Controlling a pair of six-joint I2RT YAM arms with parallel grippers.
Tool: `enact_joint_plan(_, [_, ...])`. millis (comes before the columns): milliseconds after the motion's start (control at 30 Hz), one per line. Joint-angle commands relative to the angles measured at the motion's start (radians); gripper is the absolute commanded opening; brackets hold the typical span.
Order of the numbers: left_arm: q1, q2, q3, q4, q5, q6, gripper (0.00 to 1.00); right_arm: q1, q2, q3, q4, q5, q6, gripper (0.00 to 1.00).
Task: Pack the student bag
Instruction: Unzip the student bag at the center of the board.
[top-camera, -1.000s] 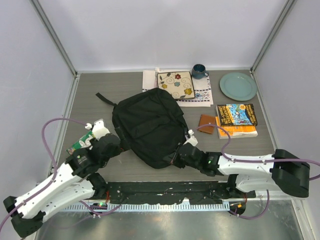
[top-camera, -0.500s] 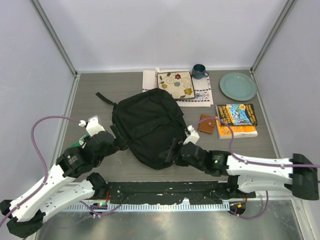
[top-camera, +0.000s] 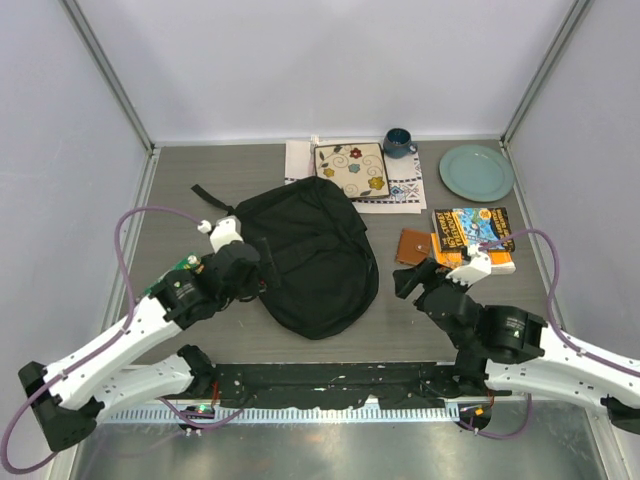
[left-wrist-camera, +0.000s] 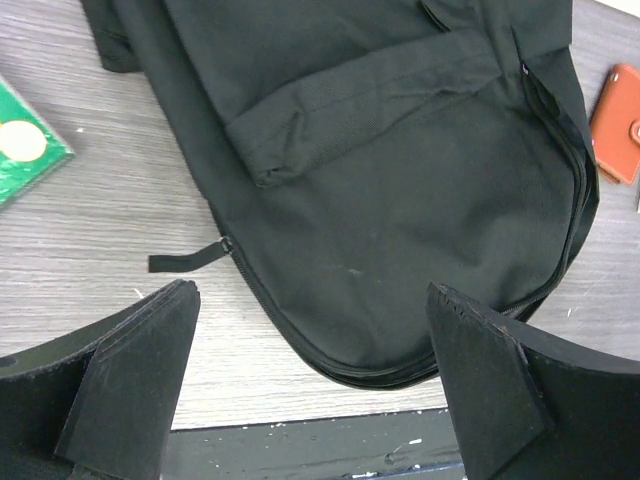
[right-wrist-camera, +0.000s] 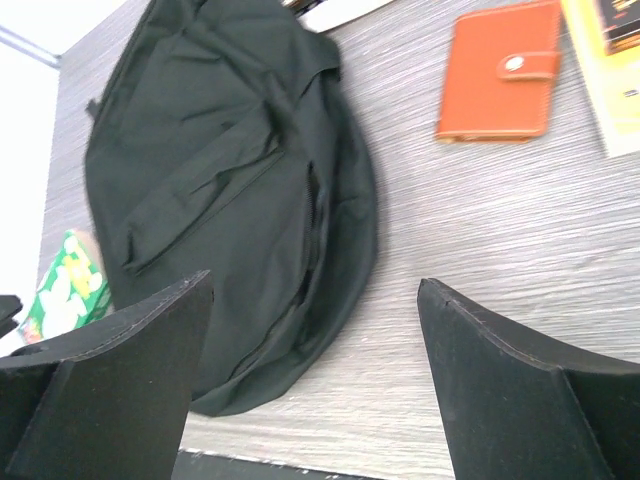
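The student bag (top-camera: 310, 255) lies flat in the middle of the table, black and rounded, with its side zip (right-wrist-camera: 318, 200) slightly parted. My left gripper (top-camera: 250, 270) hovers at the bag's left edge, open with nothing between its fingers. In the left wrist view the gripper (left-wrist-camera: 310, 295) frames the bag (left-wrist-camera: 400, 180) near its rim, and a zip pull (left-wrist-camera: 190, 257) lies on the table. My right gripper (top-camera: 415, 280) stands right of the bag, apart from it, open and empty. From the right wrist the gripper (right-wrist-camera: 315, 280) looks over the bag (right-wrist-camera: 230, 200) and bare table.
An orange wallet (top-camera: 413, 246) lies right of the bag, with stacked books (top-camera: 473, 240) beyond it. A green packet (left-wrist-camera: 25, 150) sits left of the bag under my left arm. At the back are a floral tile (top-camera: 351, 170), a blue mug (top-camera: 398, 143) and a teal plate (top-camera: 476, 172).
My right gripper let go of the bag's near right edge, opened and drew back to the right. The left arm swung forward to the bag's left side, still open.
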Motion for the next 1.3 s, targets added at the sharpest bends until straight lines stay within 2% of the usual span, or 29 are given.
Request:
enact_joint_plan(0, [0.002, 0.06, 0.049, 0.113, 0.083, 0.035, 1.0, -0.022, -0.013, 0.055, -0.168, 0.15, 0.01, 0.89])
enact_joint_plan(100, [0.004, 0.104, 0.061, 0.139, 0.105, 0.039, 1.0, -0.053, 0.015, 0.07, -0.226, 0.124, -0.008, 0.92])
enact_joint_plan(267, [0.004, 0.143, 0.083, 0.17, 0.14, 0.04, 0.99, -0.1, 0.065, 0.058, -0.205, 0.043, -0.066, 0.94])
enact_joint_plan(400, [0.004, 0.15, 0.08, 0.185, 0.166, 0.052, 1.0, -0.19, 0.119, 0.041, -0.119, -0.108, -0.172, 0.96])
enact_joint_plan(467, [0.004, 0.161, 0.086, 0.173, 0.165, 0.061, 1.0, -0.281, 0.147, 0.044, -0.11, -0.147, -0.196, 0.96])
enact_joint_plan(567, [0.004, 0.157, 0.112, 0.093, 0.107, 0.059, 1.0, -0.413, 0.188, 0.049, -0.03, -0.291, -0.305, 0.97])
enact_joint_plan(633, [0.005, 0.143, 0.121, 0.015, -0.027, 0.046, 1.0, -0.448, 0.197, 0.056, 0.042, -0.45, -0.395, 0.97])
enact_joint_plan(700, [0.034, 0.112, 0.112, -0.025, -0.125, 0.053, 1.0, -0.451, 0.206, 0.059, 0.145, -0.543, -0.43, 0.97])
enact_joint_plan(733, [0.063, 0.103, 0.1, -0.046, -0.128, 0.072, 1.0, -0.451, 0.22, 0.061, 0.182, -0.584, -0.44, 0.96])
enact_joint_plan(800, [0.2, 0.069, 0.08, -0.051, -0.095, 0.104, 1.0, -0.453, 0.249, 0.062, 0.31, -0.731, -0.448, 0.96])
enact_joint_plan(833, [0.314, 0.057, 0.057, -0.048, -0.046, 0.133, 1.0, -0.453, 0.298, 0.073, 0.39, -0.779, -0.448, 0.95])
enact_joint_plan(867, [0.371, 0.026, 0.048, -0.048, -0.027, 0.142, 1.0, -0.453, 0.336, 0.082, 0.421, -0.878, -0.439, 0.95])
enact_joint_plan(933, [0.521, -0.012, 0.02, -0.059, -0.004, 0.154, 1.0, -0.444, 0.41, 0.133, 0.493, -0.951, -0.436, 0.95])
enact_joint_plan(1100, [0.772, -0.109, -0.032, -0.079, 0.04, 0.2, 1.0, -0.314, 0.703, 0.368, 0.527, -0.923, -0.528, 0.94])
enact_joint_plan(1133, [0.863, -0.106, -0.047, -0.08, 0.054, 0.214, 0.99, -0.304, 0.746, 0.409, 0.538, -0.936, -0.542, 0.94])
enact_joint_plan(1267, [1.059, -0.049, -0.026, -0.073, 0.207, 0.237, 1.0, -0.255, 0.999, 0.614, 0.539, -0.98, -0.594, 0.94])
